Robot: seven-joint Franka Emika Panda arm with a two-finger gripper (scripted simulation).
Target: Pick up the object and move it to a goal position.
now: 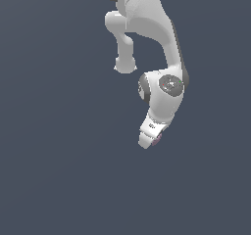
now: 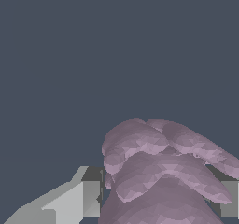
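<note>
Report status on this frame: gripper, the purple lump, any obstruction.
White gripper shut on the mauve-purple spiky lump, fingers either side of it. Lump barely visible at the fingertips in the exterior view. Nothing seen in the way.

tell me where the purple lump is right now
The purple lump sits at the tip of the white pincer, low and right of centre in the exterior view; the wrist view shows it between the fingers.

The robot arm (image 1: 157, 38) is smooth, round and white, with dark grey rings at its joints. One joint has a round grey cap (image 1: 171, 84) with tiny red and green dots. The fingers (image 2: 70, 202) look grey and blocky.
</note>
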